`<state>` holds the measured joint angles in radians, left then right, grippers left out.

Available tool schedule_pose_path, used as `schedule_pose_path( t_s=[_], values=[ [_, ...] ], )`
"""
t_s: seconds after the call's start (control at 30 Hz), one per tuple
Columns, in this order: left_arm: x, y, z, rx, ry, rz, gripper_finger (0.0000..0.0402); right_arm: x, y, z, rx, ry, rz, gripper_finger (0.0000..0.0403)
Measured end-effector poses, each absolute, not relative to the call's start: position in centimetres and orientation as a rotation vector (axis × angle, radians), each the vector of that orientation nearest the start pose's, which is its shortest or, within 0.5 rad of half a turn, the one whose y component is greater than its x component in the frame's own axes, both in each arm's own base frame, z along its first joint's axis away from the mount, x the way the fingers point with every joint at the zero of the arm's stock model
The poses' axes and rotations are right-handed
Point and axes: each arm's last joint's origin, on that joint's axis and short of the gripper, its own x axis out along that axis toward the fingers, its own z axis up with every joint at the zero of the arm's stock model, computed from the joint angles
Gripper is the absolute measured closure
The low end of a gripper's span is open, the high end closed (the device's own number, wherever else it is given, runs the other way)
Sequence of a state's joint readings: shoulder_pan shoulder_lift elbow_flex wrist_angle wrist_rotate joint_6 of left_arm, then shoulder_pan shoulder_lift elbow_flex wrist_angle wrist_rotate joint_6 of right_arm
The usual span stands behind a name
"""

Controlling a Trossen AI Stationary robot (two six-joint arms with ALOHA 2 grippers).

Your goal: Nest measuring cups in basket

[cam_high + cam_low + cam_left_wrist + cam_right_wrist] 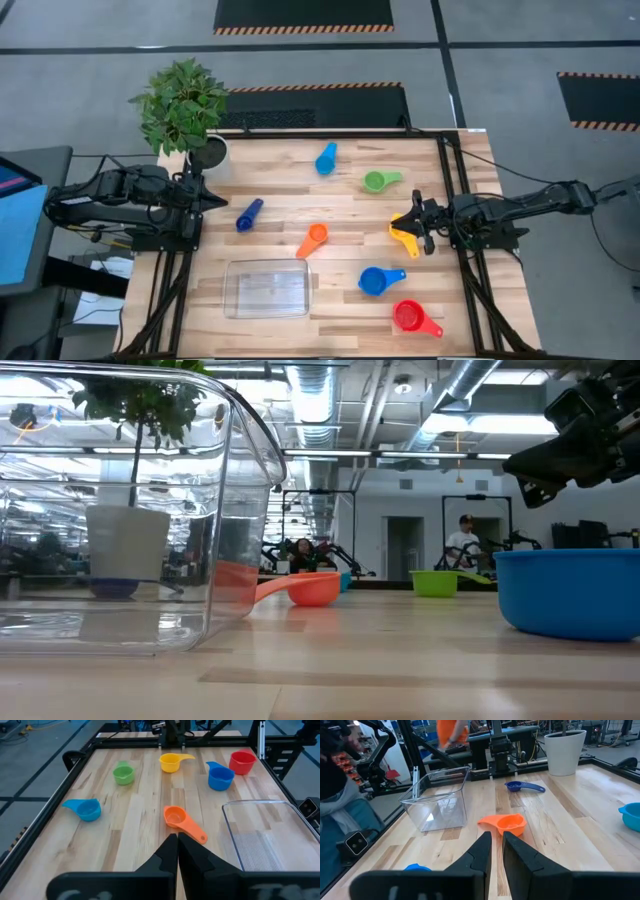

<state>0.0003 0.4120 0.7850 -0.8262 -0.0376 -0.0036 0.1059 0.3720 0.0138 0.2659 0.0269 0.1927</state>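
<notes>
Your right gripper [413, 226], fingers barely parted and pinching nothing, hovers well above the yellow cup [403, 238], handle pointing right-near.

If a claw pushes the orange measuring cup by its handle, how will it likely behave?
The orange measuring cup looks like thin moulded plastic, so probably stiff and light. It sits alone on smooth wood table, so it would likely slide and pivot rather than roll. Its upright round bowl with one long handle may tip toward the handle.
</notes>
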Motion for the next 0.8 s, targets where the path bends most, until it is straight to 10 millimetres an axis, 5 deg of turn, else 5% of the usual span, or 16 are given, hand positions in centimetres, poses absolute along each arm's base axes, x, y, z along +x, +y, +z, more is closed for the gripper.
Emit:
schedule_pose_path(
  t_s=[0.27, 0.47, 0.8],
  values=[
    [7.2, 0.2, 31.4, -0.004, 0.429, 0.067, 0.0401, 12.0, 1.2, 16.1, 0.186, 0.099, 0.070, 0.0331],
    [7.9, 0.2, 31.8, -0.255, 0.324, 0.125, 0.0401, 12.0, 1.1, 16.1, 0.000, 0.087, 0.066, 0.0331],
    [9.0, 0.9, 33.3, -0.586, 0.081, 0.361, 0.0401, 12.0, 1.1, 16.2, -0.028, 0.081, 0.069, 0.0331]
  ],
)
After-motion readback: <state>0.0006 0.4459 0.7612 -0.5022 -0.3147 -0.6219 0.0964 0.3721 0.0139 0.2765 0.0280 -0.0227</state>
